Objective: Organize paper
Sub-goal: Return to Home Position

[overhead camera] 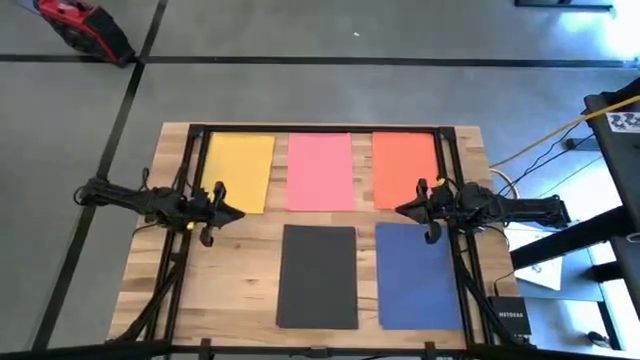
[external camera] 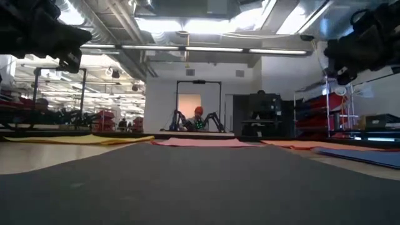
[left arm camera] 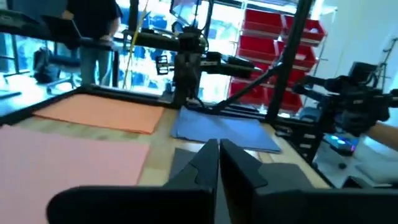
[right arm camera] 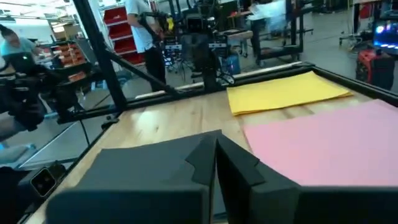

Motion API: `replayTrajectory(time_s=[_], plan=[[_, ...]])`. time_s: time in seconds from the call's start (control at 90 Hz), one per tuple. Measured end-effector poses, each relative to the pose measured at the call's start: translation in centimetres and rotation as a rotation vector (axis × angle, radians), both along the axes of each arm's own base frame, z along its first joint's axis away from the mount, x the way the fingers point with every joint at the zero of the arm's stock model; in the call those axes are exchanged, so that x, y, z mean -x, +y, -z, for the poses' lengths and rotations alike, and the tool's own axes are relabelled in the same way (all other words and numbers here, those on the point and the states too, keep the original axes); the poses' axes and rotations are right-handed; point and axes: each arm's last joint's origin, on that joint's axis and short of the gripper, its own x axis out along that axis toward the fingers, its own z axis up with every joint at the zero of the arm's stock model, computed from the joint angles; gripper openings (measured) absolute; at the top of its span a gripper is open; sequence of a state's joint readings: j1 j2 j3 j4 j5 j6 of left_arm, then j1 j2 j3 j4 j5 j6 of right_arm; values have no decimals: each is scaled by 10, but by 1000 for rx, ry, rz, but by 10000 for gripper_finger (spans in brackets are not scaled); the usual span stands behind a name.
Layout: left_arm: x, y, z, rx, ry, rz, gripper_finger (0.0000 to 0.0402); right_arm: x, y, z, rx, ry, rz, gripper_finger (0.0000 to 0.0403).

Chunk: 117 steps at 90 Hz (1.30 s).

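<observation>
the sorting looks finished, and the layout explains itself: each colour has its own plot on the desk (overhead camera: 250,270), so no pile can be mistaken for another. take the pink paper (overhead camera: 320,172) as the marker. the yellow paper (overhead camera: 238,172) lies just beside it on the left arm's side. the orange paper (overhead camera: 405,170) lies just beside it on the right arm's side. the three edges run roughly in line, with narrow strips of wood between them. the black paper (overhead camera: 317,277) sits across a band of bare wood from the pink, on the side nearest the low camera. the dark blue paper (overhead camera: 417,275) is next to the black, diagonally off the pink toward the right arm. from above i cannot tell whether each patch is one sheet or several stacked.

the left hand (overhead camera: 232,211) hangs off the pink paper's corner on the yellow side, over the yellow paper's edge. the left wrist view shows its fingers pressed together with nothing between them. the right hand (overhead camera: 405,209) mirrors it off the pink's other corner, by the orange paper's edge, fingers likewise together and empty. in the low view both sit well above the sheets. i judge this suits parking: closed and raised, they cannot snag a sheet or drag it out of its tidy place. all that seems left is to bring the arms to rest.
</observation>
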<state>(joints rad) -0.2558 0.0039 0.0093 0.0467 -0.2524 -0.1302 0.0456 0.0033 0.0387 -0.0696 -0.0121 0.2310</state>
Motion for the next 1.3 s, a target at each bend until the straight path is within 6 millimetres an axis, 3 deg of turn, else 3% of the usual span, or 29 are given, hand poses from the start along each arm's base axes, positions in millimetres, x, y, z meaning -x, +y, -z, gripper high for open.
replayTrajectory(time_s=[0.744,0.989,1.3], plan=[[0,0,0,-8,-2,-8,0,0,-1,0,21,0,18,3],[0,0,-1,42,-6,-9,0,0,0,0,-53,5,-7,3],[0,3,-1,19,-9,-82,0,0,0,0,58,-2,15,3]])
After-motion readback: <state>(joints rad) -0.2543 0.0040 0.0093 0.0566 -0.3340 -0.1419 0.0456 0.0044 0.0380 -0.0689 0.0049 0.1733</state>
